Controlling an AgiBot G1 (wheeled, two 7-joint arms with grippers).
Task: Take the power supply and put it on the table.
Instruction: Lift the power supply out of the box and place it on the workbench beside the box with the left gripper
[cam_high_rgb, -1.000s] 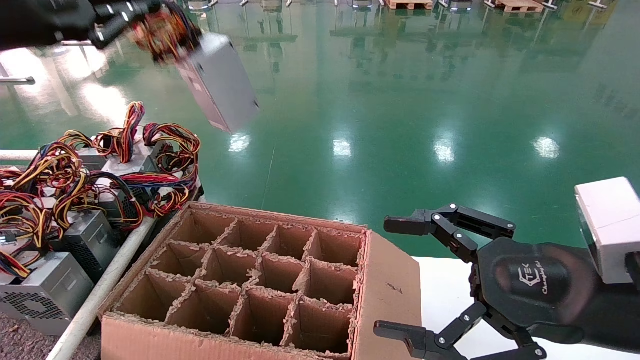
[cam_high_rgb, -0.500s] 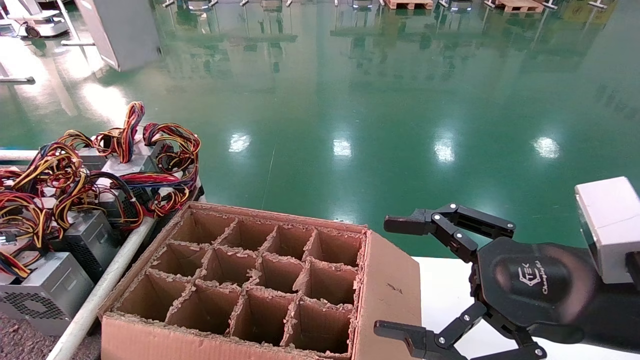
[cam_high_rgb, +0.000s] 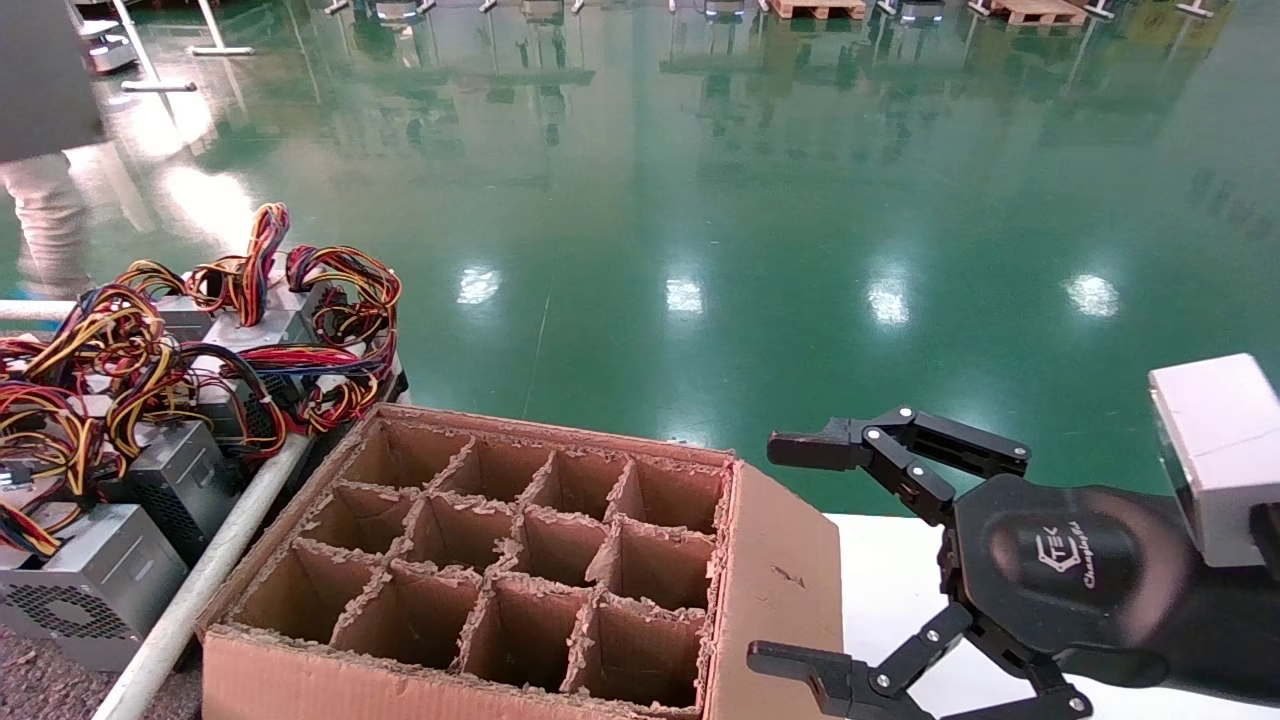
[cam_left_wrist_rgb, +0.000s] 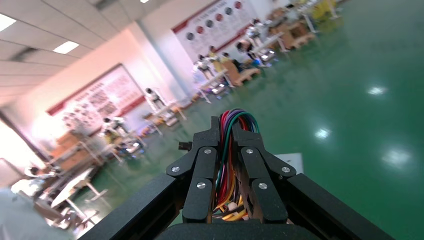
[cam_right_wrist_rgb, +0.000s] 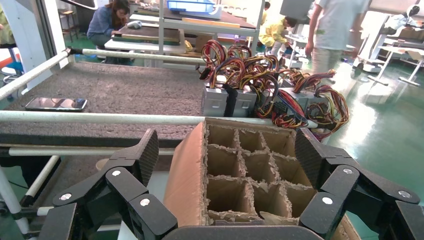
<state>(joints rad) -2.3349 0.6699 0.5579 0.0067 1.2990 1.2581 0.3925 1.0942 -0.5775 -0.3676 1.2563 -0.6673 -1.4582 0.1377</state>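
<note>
**Left gripper clamps the power supply's cable bundle, off the head view**

Left gripper (cam_left_wrist_rgb: 228, 145) is clenched on a bundle of coloured wires (cam_left_wrist_rgb: 231, 131), the power supply's cable loom, seen only by its own wrist camera. The wires run lengthwise between the two fingers (cam_left_wrist_rgb: 200, 172) and arch over past the tips. The supply's metal body is only partly visible, so its long axis and heading cannot be told. It hangs above the glossy green floor (cam_left_wrist_rgb: 360, 75), away from the table (cam_high_rgb: 885, 590).

Taking the cardboard box (cam_high_rgb: 500, 570) with its divider cells as landmark: the white table lies under it and shows bare to its right. Right gripper (cam_high_rgb: 800, 555) hovers just right of the box, above the table, fingers spread wide and holding nothing. Left of the box, beyond a white rail (cam_high_rgb: 200, 590), a heap of other power supplies (cam_high_rgb: 110, 400) lies with tangled red, yellow and black leads. A phone (cam_right_wrist_rgb: 55, 103) lies on the grey mat beyond the box, in the right wrist view.
</note>
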